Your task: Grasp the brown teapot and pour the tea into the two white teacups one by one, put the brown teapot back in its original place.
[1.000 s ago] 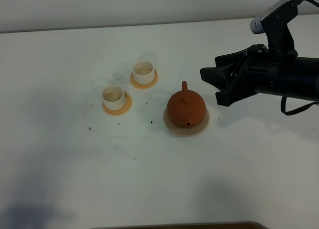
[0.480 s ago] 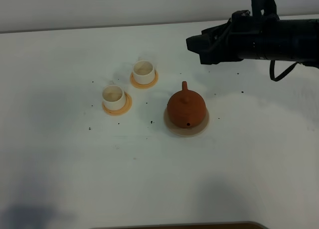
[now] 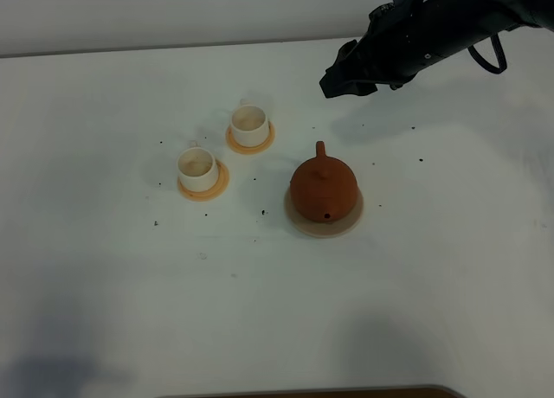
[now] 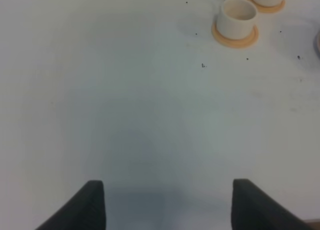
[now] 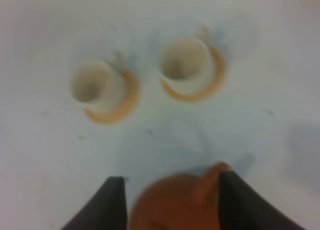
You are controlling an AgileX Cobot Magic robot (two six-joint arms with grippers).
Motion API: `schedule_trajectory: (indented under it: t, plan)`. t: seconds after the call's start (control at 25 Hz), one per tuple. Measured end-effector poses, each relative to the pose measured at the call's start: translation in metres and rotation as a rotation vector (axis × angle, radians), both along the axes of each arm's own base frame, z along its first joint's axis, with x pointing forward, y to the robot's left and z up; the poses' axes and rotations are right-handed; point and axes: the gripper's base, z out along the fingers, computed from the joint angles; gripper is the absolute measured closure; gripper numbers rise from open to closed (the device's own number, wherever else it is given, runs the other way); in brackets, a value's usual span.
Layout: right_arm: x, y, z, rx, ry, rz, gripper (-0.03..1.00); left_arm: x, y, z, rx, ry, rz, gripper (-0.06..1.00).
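The right hand (image 3: 339,76), fingers apart and empty, hung above the white surface (image 3: 415,294), close to the squat reddish-brown clay teapot (image 3: 323,189). The teapot sat upright on its flat pale beige saucer (image 3: 343,229), right of centre. Two small white cylindrical teacups (image 3: 249,125) stood on orange-tan coasters (image 3: 223,183) to its left. The left hand (image 4: 167,205), fingers likewise apart, held nothing. Likely hazards: an off-centre descent could drive one finger into the round body, shoving the pot off its saucer or toward the cups. A shallow grip on the rounded clay might slip on lifting and spill tea.
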Motion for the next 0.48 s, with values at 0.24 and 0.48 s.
schedule_trajectory:
  t: [0.24, 0.48]
  plan:
    - [0.019, 0.015, -0.027, 0.021, 0.109, -0.082, 0.52, 0.000, 0.000, 0.000, 0.000, 0.000, 0.000, 0.37]
    - [0.021, 0.048, -0.042, -0.049, 0.092, -0.038, 0.52, 0.000, 0.000, 0.000, 0.003, 0.000, -0.001, 0.37]
